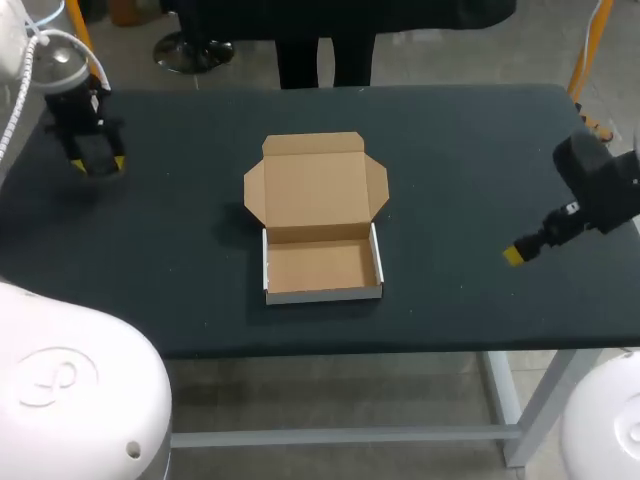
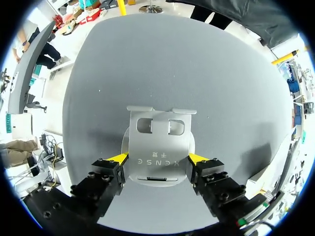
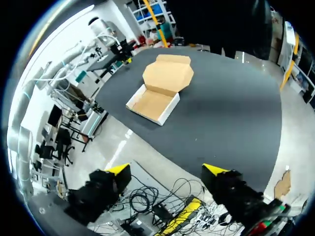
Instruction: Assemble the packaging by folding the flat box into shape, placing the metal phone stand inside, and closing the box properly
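Now left gripper (image 2: 158,158) clasps the phone stand (image 2: 157,140); right gripper (image 3: 167,169) gapes empty

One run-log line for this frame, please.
cardboard box: folded, lid open, empty, table centre | left gripper: shut on metal phone stand, far left | right gripper: open, empty, right edge

The brown cardboard box (image 1: 322,268) stands folded at the middle of the tabletop (image 1: 480,150), its lid (image 1: 315,185) open flat behind. The silver metal phone stand (image 2: 157,147) sits between the fingers (image 2: 118,158) of the left pincer (image 2: 157,158), and both touch it.
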Available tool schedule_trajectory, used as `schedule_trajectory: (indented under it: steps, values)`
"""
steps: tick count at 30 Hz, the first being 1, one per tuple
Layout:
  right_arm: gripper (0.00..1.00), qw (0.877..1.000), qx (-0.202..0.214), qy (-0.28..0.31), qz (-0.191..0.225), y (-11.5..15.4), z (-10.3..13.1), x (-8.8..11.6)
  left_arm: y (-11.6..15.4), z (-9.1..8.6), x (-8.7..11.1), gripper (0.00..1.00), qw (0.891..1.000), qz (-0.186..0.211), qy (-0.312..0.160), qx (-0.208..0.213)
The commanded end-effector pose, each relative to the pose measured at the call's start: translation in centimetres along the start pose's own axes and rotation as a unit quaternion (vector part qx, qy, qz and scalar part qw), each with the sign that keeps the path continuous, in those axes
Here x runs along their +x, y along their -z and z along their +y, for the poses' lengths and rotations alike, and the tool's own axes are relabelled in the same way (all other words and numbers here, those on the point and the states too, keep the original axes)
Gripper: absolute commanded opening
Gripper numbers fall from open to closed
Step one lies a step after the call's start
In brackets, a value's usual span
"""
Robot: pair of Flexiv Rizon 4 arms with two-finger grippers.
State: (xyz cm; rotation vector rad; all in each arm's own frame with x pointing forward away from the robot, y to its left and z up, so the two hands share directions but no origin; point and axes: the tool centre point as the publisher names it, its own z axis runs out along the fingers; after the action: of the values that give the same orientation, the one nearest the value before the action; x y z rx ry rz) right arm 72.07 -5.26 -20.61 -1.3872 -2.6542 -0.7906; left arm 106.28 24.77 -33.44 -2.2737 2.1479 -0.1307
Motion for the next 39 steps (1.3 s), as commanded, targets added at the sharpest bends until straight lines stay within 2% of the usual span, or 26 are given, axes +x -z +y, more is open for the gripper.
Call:
schedule_trajectory:
  steps: [1, 7, 26, 34, 39]
  values:
    - [1.0, 0.989, -0.035, 0.139, 0.028, -0.5, -0.8, 0.0, 1.2, 3.9, 0.8, 0.0, 0.998, -0.005, -0.005, 0.062]
    - [1.0, 0.982, -0.041, 0.186, 0.02, -1.4, -1.1, 0.1, 1.6, 5.9, 1.9, 0.0, 0.998, -0.007, -0.017, 0.06]
    - [1.0, 0.982, -0.034, 0.183, 0.025, -1.6, -1.2, 0.1, 4.9, 12.0, 4.6, 0.0, 0.997, -0.013, -0.036, 0.063]
    - [1.0, 0.968, -0.033, 0.25, 0.017, -4.0, -0.8, 0.0, 5.6, 13.9, 5.5, 0.0, 0.997, -0.016, -0.041, 0.063]
    - [1.0, 0.965, -0.042, 0.261, 0.008, -4.7, -0.4, -0.5, 5.8, 14.5, 5.8, 0.0, 0.997, -0.016, -0.043, 0.062]
